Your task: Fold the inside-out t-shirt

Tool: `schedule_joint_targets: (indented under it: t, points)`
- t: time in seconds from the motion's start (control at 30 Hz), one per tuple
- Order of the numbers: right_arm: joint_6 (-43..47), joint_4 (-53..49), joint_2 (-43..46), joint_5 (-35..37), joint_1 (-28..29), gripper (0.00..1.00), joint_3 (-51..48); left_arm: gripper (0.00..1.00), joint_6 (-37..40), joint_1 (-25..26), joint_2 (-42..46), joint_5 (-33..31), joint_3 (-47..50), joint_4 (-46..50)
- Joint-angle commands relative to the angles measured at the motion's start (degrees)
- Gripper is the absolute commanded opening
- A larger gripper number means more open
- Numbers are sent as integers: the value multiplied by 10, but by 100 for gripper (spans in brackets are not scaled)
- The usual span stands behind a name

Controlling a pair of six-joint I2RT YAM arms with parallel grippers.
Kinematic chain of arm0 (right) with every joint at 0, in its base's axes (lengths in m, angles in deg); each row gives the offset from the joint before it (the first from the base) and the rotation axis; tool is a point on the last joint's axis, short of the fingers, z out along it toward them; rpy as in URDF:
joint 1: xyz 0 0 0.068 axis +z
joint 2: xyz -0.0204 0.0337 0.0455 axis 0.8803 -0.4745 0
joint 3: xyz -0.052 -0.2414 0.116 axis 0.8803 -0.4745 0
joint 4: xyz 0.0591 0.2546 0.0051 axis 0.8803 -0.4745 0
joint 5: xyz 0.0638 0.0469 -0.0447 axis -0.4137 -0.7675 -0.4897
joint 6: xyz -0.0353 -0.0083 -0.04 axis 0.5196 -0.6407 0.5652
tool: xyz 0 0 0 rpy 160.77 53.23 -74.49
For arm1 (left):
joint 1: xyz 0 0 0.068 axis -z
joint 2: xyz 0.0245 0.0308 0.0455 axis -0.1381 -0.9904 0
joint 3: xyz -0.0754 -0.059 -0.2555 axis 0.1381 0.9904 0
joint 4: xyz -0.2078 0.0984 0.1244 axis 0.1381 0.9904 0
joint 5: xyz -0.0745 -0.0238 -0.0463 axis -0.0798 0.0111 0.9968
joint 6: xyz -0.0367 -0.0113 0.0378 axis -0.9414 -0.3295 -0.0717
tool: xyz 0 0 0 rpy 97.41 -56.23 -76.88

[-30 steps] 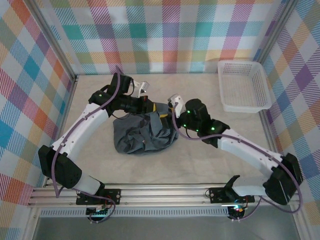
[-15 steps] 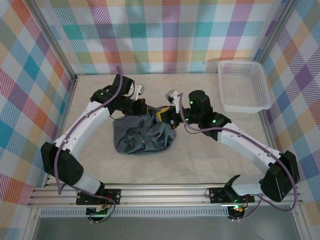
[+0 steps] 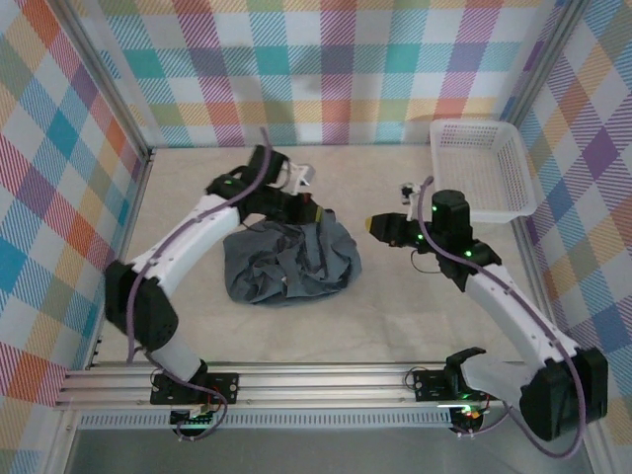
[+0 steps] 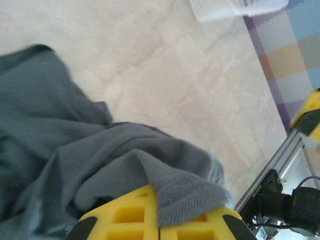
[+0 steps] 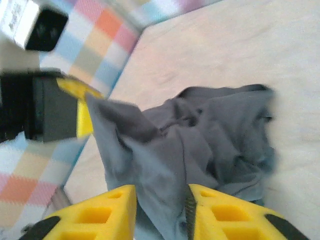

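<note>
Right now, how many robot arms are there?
2. The left arm curves in from the left, the left gripper shut on the t-shirt. The right arm comes from the right, the right gripper open just beside it.

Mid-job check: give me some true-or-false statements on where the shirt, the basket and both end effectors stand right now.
1. The left end effector is shut on the shirt. True.
2. The shirt lies in the basket. False: it lies on the table, left of the basket.
3. The shirt is folded flat. False: it is a crumpled heap.
4. The basket stands at the table's far right corner. True.
5. The right end effector clamps the basket's rim. False: it hovers between shirt and basket, fingers apart.
</note>
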Motion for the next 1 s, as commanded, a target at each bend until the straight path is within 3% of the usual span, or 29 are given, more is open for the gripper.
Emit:
schedule_joint_targets:
  t: [0.0, 0.17, 0.23, 0.3, 0.4, 0.53, 0.63, 0.77, 0.97]
  points:
    - [-26, -97, 61, 143, 0, 65, 2, 8, -34, 75, -93, -46, -72, -16]
    - [-4, -172, 86, 174, 0, 73, 44, 35, -61, 110, -172, -30, -163, -38]
    - [3, -202, 80, 171, 0, 71, 60, 44, -41, 116, -171, -39, -189, -21]
    - [19, -201, 76, 126, 0, 65, 63, 49, -17, 114, -143, -89, -180, -6]
    - [28, -198, 52, 54, 5, 59, 56, 50, 8, 93, -76, -174, -132, 9]
    - [-43, -258, -16, 63, 34, 48, 59, 50, 1, 32, 25, -197, -32, 10]
    - [-143, -259, -67, 68, 63, 56, 34, 50, 15, 7, 79, -200, 42, 3]
    - [-232, -191, -120, 41, 63, 56, 0, 50, 9, 5, 104, -190, 104, 1]
    - [-269, -138, -212, 5, 81, 55, -3, 50, -11, 5, 111, -185, 137, -18]
